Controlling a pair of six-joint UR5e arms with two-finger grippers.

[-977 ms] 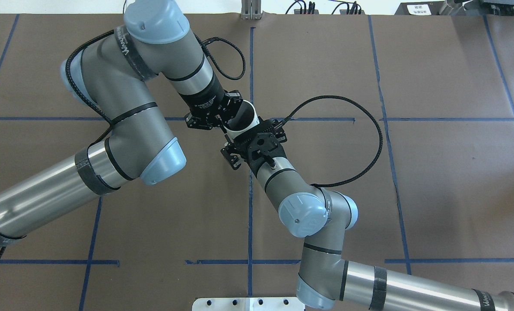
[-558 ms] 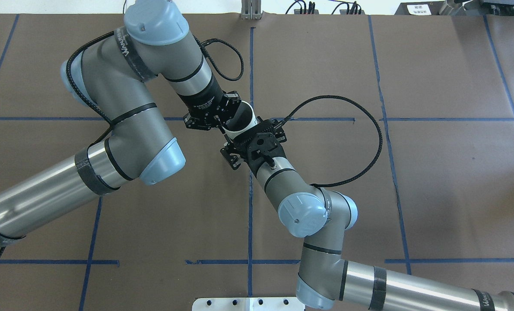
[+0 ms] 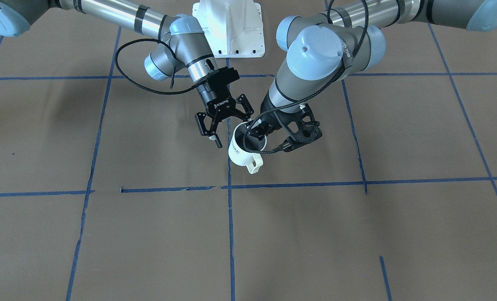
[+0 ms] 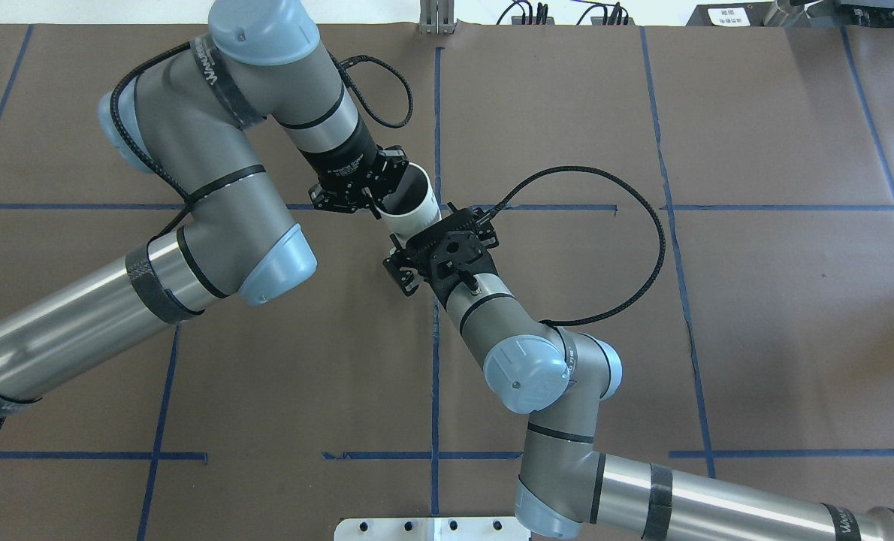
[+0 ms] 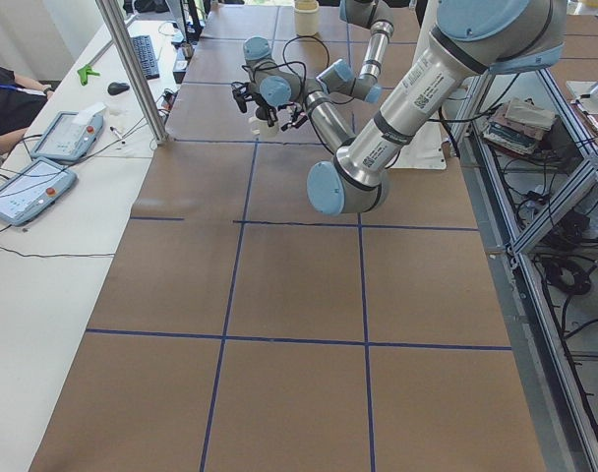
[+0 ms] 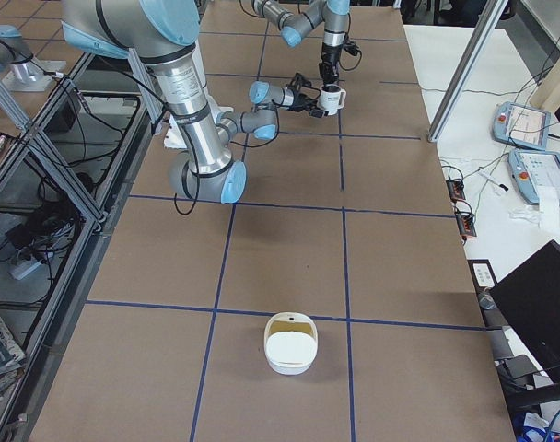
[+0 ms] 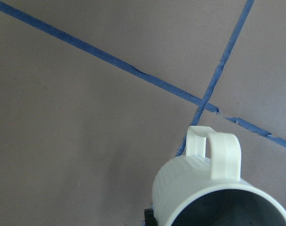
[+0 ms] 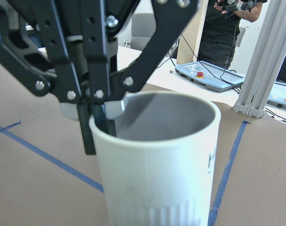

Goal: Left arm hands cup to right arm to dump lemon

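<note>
Cup [image 8: 157,179] — matt white, seemingly ceramic; table [image 4: 755,338] paper-covered.

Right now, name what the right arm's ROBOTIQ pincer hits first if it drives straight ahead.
Likely the small white mug, dead ahead in the right wrist view, its rim pinched by the left arm's black cage-like pincer.

left arm [image 4: 79,330], right arm [image 4: 717,500]: silver tubes, pale blue caps. right gripper [image 3: 233,130] black, robotiq lettering; left gripper [image 3: 254,130] cage-like.

White cup [image 3: 236,152], grey inside.
</note>
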